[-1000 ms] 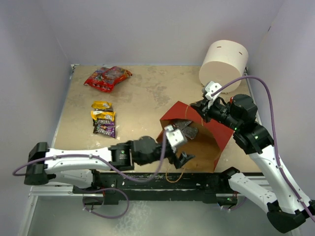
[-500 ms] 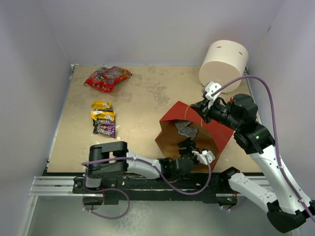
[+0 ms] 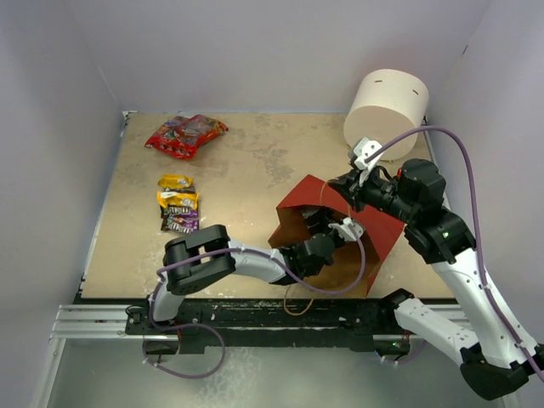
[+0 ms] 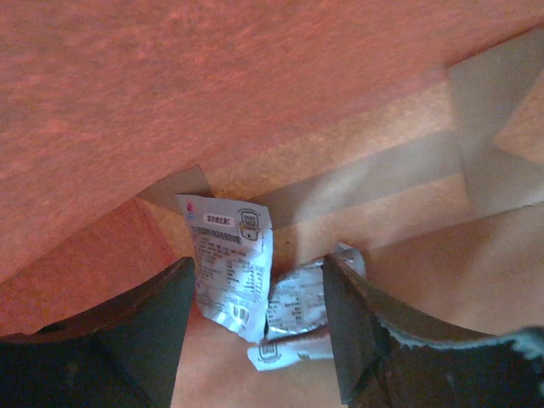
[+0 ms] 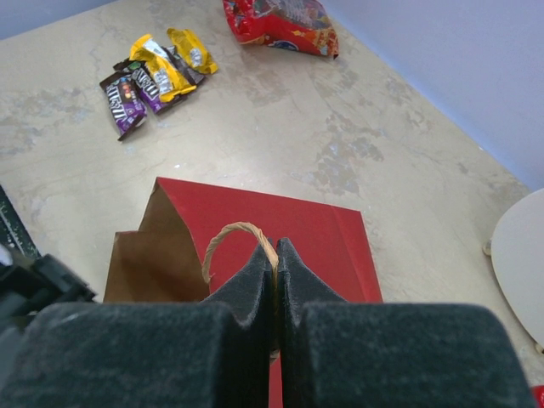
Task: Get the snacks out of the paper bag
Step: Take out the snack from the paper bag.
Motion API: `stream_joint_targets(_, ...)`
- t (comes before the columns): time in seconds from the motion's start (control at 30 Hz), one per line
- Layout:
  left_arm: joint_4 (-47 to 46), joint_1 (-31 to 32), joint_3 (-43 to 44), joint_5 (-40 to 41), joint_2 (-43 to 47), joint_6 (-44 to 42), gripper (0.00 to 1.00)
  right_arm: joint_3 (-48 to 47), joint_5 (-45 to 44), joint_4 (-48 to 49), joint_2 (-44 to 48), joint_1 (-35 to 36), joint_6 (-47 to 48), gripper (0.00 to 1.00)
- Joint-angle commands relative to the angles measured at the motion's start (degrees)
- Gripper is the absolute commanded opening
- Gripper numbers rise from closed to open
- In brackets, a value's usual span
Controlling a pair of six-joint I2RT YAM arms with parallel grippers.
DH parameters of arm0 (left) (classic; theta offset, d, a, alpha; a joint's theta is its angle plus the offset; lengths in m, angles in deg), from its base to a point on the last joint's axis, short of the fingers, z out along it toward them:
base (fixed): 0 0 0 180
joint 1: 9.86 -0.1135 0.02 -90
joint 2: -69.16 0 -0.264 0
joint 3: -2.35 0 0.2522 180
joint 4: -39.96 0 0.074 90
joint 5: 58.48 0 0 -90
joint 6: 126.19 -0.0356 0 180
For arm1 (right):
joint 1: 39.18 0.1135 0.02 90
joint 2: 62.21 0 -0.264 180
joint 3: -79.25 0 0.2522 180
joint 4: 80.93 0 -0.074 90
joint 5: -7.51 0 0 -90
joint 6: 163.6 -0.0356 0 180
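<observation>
The red-brown paper bag (image 3: 384, 231) lies on its side, its mouth toward the arms. My left gripper (image 3: 327, 228) is inside it. In the left wrist view it (image 4: 259, 331) is open, its fingers on either side of two crinkled silver-grey packets (image 4: 229, 268) on the tan bag floor, not touching them. My right gripper (image 5: 275, 255) is shut on the bag's string handle (image 5: 223, 240) above the red bag wall (image 5: 314, 238), holding the top side up. The red cartoon bag (image 3: 187, 134), the yellow wrappers (image 3: 177, 191) and a dark purple packet (image 3: 181, 223) lie on the table at the left.
A large white cylinder (image 3: 387, 106) stands at the back right, just behind my right gripper. Grey walls close the table on the left, the back and the right. A second string handle (image 3: 297, 306) hangs over the table's near edge.
My left arm has reached forward and down, and its gripper has gone from the bag's mouth to deeper inside. My right gripper has stayed shut on the handle.
</observation>
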Motion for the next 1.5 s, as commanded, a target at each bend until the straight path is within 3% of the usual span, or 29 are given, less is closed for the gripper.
stream_joint_targets(0.0,2.4,-2.74,6.34,-1.26,-3.23,2.01,0.72,-3.27,1.91,2.9,-1.24,0.07,-1.06,0.0)
stream_joint_targets(0.4,9.26,-7.63,14.5,7.37,-10.95,4.42,0.79,-4.27,2.74,3.14,-1.53,0.07,-1.65,0.0)
stream_joint_targets(0.73,15.02,-12.12,17.05,9.17,-12.67,8.64,0.82,-5.4,3.93,2.65,-1.74,0.07,-1.94,0.0)
stream_joint_targets(0.97,15.01,-14.62,18.24,2.79,-12.94,6.85,0.58,-6.26,5.15,2.45,-1.74,0.07,-1.94,0.0)
stream_joint_targets(1.3,16.46,-15.8,16.37,-2.47,-9.08,5.02,0.11,-6.25,5.55,2.07,-0.88,0.07,-2.2,0.0)
stream_joint_targets(1.4,19.24,-15.7,15.49,-7.91,-5.61,8.46,0.0,-5.76,5.54,2.29,-0.74,0.07,-2.2,0.0)
stream_joint_targets(1.47,21.71,-15.58,14.56,-11.62,-2.73,11.71,0.0,-5.31,5.54,2.82,-0.53,0.07,-2.21,0.0)
